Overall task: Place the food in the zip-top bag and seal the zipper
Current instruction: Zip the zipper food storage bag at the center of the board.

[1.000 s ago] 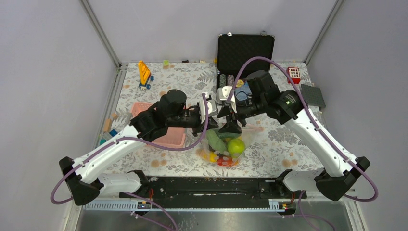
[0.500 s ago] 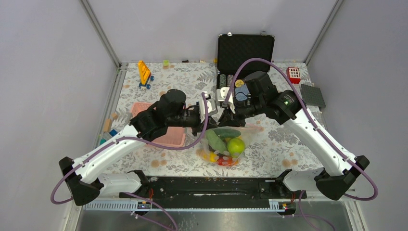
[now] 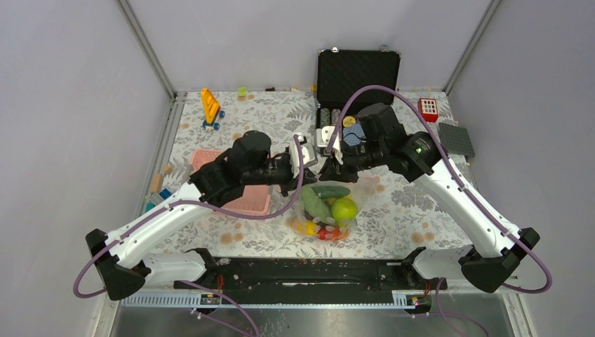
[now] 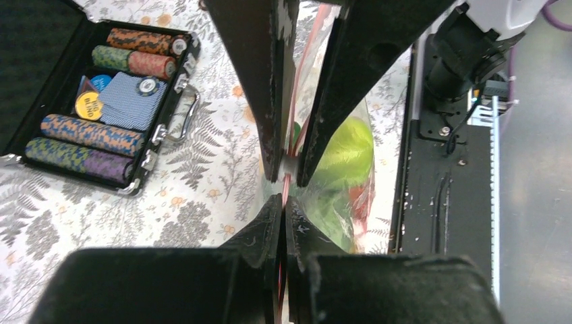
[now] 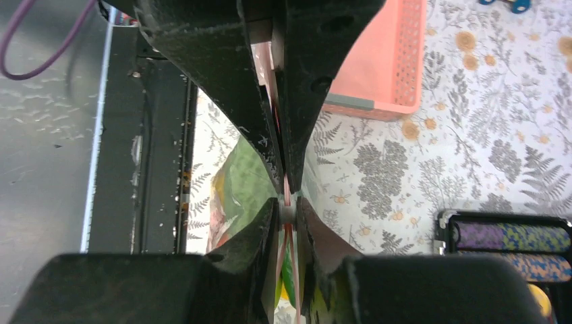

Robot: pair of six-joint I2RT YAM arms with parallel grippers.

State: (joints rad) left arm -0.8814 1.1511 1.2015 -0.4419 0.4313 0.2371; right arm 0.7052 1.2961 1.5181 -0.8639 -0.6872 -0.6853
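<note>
1. Grippers are meeting tip to tip over the middle of the floral table (image 3: pixel 421 203), right at the mouth of the zip-top bag (image 3: pixel 366 188).
2. The left gripper (image 4: pixel 283 202) is reaching in from 9 o'clock, its jaws pressed fully together and clamping the zipper (image 5: pixel 290 256), a thin pink strip.
3. The right gripper (image 5: pixel 288 206) is reaching in from 3 o'clock, its jaws narrowed to a sliver and pinching the zipper's small grey slider just beside the left one.
4. The bag is being held upright below the grippers, near the table's front edge.
5. It is holding the food (image 3: pixel 314 206): a long green cucumber (image 3: pixel 330 191), a round yellow-green fruit (image 3: pixel 344 209), and red and yellow pieces (image 3: pixel 321 232) beneath.
6. A pink basket (image 3: pixel 254 204) is sitting at 9 o'clock of the bag, partly under the left arm.
7. A black case (image 3: pixel 358 70) is lying open at 12 o'clock, with rows of poker chips (image 4: pixel 88 135) inside.
</note>
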